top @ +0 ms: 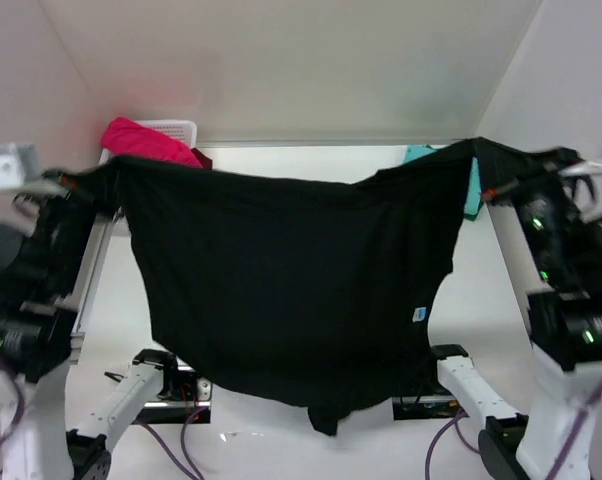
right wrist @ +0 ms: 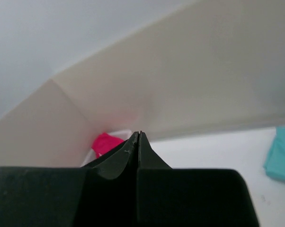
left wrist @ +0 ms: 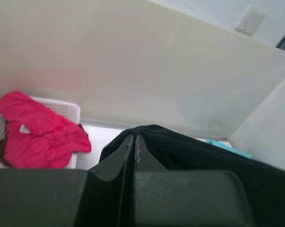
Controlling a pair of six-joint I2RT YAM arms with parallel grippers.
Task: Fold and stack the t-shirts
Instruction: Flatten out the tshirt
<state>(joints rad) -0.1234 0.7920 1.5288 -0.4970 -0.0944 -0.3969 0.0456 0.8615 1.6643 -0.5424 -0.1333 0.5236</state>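
Note:
The black t-shirt (top: 291, 280) hangs spread in the air between my two grippers, its small light-blue label (top: 418, 314) at the lower right. My left gripper (top: 103, 182) is shut on its upper left corner. In the left wrist view the shut gripper (left wrist: 134, 138) has black cloth (left wrist: 190, 151) draped over its tips. My right gripper (top: 489, 170) is shut on the upper right corner, and its jaws (right wrist: 139, 134) are pressed together. A magenta-pink t-shirt (top: 146, 140) lies in the basket, with a bit of dark red cloth (top: 203, 157) beside it. A teal t-shirt (top: 472, 195) lies at the back right, mostly hidden.
The white lattice basket (top: 176, 127) stands at the back left corner, also in the left wrist view (left wrist: 66, 109). White walls close the table at the back and sides. The teal cloth (right wrist: 282, 161) lies flat on the white table (right wrist: 218, 151).

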